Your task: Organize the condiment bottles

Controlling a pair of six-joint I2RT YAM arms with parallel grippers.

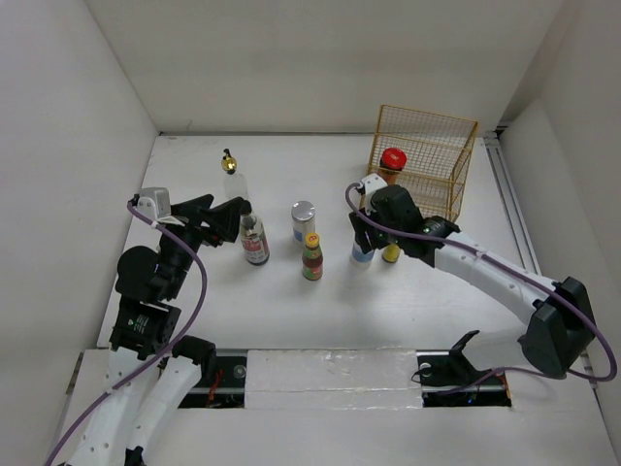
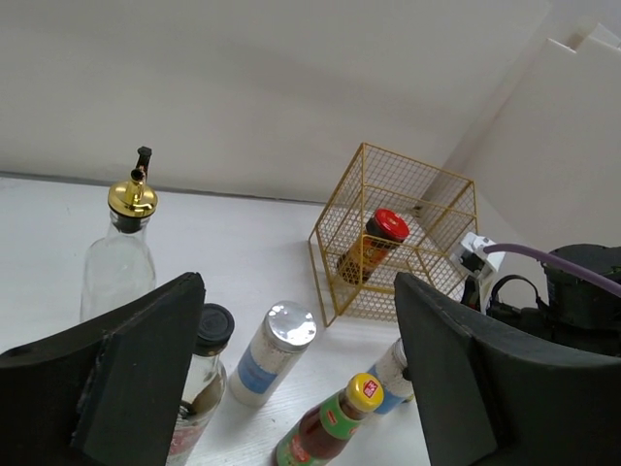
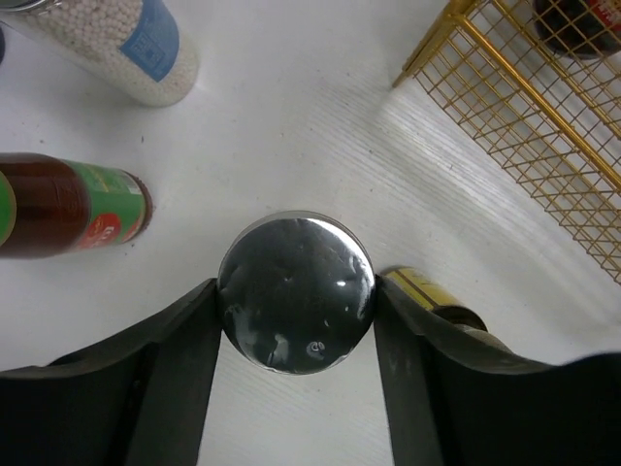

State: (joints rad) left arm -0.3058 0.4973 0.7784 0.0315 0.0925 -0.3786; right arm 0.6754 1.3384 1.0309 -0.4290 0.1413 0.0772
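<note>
Your right tool (image 3: 296, 303) is clamping a silver-lidded can (image 3: 296, 280), likely bound for the far-right rack (image 1: 432, 136), while your left tool (image 2: 301, 379) is gaping empty.

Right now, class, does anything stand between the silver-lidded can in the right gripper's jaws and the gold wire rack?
Nothing visible stands between the silver-lidded can and the gold wire rack. The small yellow bottle stands close beside the can, off that line, next to one jaw of the right gripper.
</note>
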